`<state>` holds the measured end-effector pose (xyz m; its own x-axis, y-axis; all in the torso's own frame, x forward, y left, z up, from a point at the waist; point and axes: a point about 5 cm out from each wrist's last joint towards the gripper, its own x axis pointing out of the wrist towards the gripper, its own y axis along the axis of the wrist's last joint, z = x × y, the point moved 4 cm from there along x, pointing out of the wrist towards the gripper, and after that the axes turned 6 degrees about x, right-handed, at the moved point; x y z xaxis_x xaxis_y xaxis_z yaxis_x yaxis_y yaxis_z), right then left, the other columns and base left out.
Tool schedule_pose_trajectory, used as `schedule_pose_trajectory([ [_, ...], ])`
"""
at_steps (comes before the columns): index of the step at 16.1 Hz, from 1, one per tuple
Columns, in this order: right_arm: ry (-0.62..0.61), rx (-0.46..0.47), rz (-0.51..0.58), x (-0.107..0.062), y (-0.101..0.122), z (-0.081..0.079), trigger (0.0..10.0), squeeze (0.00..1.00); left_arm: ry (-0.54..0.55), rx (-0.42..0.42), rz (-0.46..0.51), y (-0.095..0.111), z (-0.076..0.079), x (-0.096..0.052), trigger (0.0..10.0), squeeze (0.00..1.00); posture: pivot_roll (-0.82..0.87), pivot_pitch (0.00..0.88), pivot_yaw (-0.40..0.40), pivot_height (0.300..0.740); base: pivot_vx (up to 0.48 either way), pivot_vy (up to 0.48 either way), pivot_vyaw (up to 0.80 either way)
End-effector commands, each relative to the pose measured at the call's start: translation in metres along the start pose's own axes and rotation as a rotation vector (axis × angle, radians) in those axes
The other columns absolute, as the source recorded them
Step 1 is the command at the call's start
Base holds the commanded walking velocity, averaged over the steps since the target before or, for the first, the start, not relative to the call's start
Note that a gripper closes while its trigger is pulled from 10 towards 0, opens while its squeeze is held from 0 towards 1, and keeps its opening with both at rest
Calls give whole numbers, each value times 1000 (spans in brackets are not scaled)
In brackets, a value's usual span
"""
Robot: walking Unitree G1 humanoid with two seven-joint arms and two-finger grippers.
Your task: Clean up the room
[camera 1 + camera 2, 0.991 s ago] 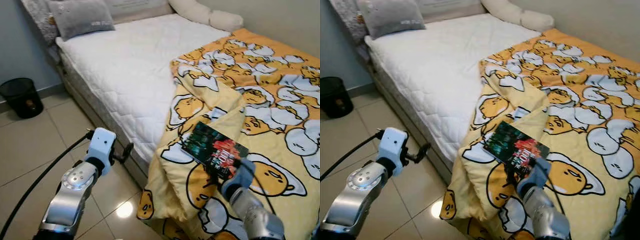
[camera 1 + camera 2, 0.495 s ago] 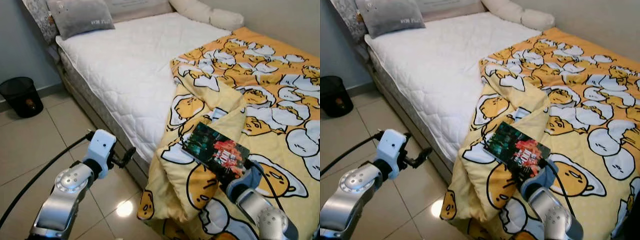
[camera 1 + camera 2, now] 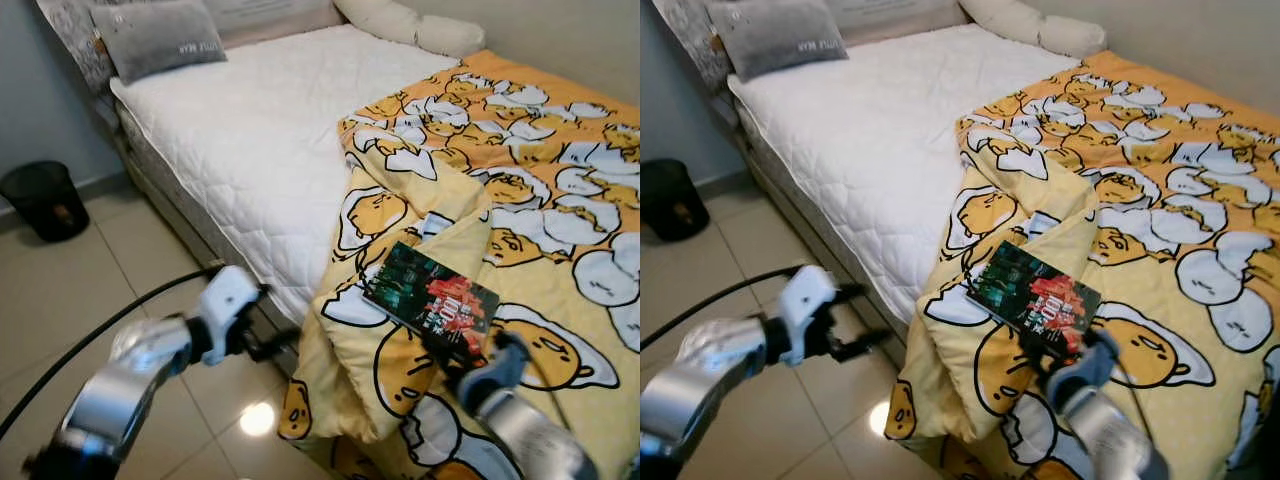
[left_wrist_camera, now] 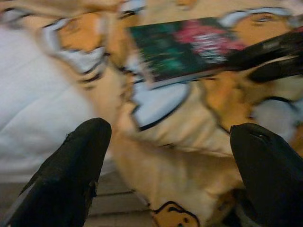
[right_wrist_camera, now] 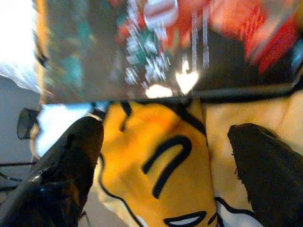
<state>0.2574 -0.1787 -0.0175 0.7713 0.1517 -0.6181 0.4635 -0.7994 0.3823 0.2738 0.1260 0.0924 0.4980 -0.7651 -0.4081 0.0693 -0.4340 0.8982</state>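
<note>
Left eye view: book (image 3: 432,301) flat on blanket (image 3: 560,180), long axis diagonal; right end effector (image 3: 462,362) fingers apart beside it.

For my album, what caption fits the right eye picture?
Right tool reaching for the book on the egg-print blanket.

Head views downward over bed (image 3: 260,130); wrist views near book (image 4: 184,47).
</note>
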Motion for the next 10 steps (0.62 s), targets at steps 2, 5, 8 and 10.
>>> schedule_pose_trajectory([
  [2, 4, 43, 50, 6, 9, -2, 10000, 0, -79, 5, -40, -7, 5, 0, 10000, 125, -61, 0, 41, 740, 0, 0, 0],
  [5, 38, 116, 83, 15, 18, -10, 10000, 0, -49, 15, -40, -6, -3, 0, 10000, 118, -44, 0, 30, 740, 0, 0, 0],
  [8, 47, 193, 177, 25, 40, -13, 10000, 0, -63, -1, -45, -9, 2, -5, 10000, 125, -18, 0, 12, 740, 0, 0, 0],
  [10, 28, 216, 239, 27, 55, -10, 10000, 0, -51, -5, -52, -12, 3, -8, 10000, 122, -18, 0, 12, 740, 0, 0, 0],
])
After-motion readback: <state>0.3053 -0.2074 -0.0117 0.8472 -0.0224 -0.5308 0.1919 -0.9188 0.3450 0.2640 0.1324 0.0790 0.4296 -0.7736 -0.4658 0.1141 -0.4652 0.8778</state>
